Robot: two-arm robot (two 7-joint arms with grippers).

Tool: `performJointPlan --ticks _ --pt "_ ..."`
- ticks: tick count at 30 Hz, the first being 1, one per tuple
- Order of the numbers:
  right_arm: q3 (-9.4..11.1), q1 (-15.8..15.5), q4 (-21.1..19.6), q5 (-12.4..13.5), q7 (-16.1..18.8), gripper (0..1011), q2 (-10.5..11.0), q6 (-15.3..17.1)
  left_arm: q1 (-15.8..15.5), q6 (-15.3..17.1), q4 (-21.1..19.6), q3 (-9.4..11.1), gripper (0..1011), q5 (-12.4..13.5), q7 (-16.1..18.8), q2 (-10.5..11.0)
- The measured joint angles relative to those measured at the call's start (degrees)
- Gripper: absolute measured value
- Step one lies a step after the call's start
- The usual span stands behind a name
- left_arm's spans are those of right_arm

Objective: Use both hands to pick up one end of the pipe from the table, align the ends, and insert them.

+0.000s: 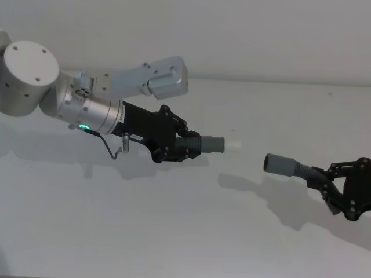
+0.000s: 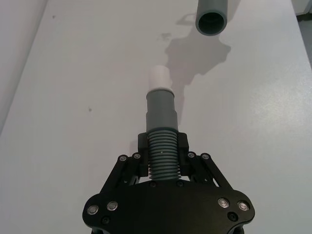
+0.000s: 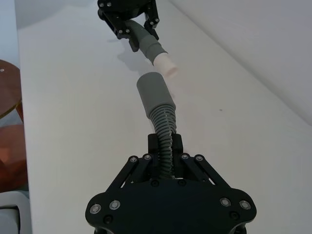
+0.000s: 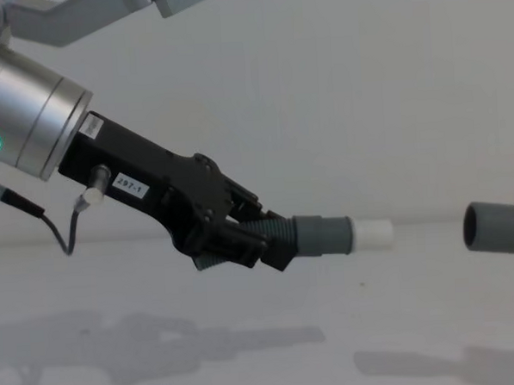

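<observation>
Grey corrugated hose pieces [image 3: 163, 124] hang clear of the white table [image 1: 174, 243], one in each gripper. The left gripper [image 1: 186, 148] is clamped on the ribs behind the cuff with the white tip [image 1: 232, 145], and the right gripper [image 1: 320, 178] is closed on the ribs behind the hollow socket cuff [image 1: 278, 164]. The ends face each other across a gap, the socket somewhat lower in the head view, so aligning looks to be the step in hand; next the two axes want bringing into one line before a straight push seats the tip in the dark mouth.
</observation>
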Motion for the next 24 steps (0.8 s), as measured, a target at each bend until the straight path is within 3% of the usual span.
performJointPlan --ticks 24 --pt "0.0 -1.0 -1.0 0.1 0.0 151 1.0 -0.6 -0.7 -0.4 -0.2 1.0 327 -0.2 -0.7 -0.2"
